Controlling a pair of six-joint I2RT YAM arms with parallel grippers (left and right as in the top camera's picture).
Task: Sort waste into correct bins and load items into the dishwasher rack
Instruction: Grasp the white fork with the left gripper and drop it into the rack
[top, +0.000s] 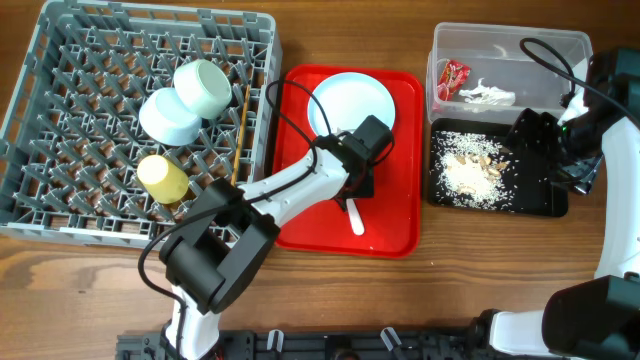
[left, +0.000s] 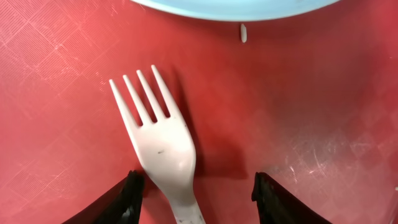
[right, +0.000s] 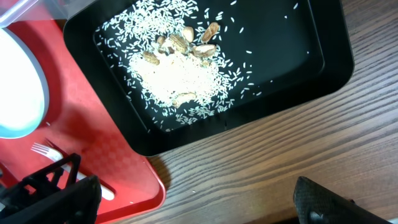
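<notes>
A white fork (left: 163, 151) lies on the red serving tray (top: 390, 225), below the round white plate (top: 352, 100). My left gripper (left: 198, 198) is open and low over the tray, its fingers either side of the fork's neck. The fork's handle (top: 354, 218) shows in the overhead view. My right gripper (right: 196, 202) is open and empty above the table, near the black tray (top: 540, 200) holding rice crumbs (right: 177, 78). The clear tub (top: 505, 50) holds the red wrapper (top: 451, 78) and white napkin (top: 488, 95). The grey rack (top: 60, 120) holds the green bowl (top: 203, 86), blue bowl (top: 168, 116), yellow cup (top: 163, 178) and chopsticks (top: 240, 135).
One loose rice grain (left: 243, 33) lies on the red tray by the plate's rim. The red tray's corner (right: 146, 186) sits close to the black tray. Bare wooden table (top: 480, 260) lies in front of both trays.
</notes>
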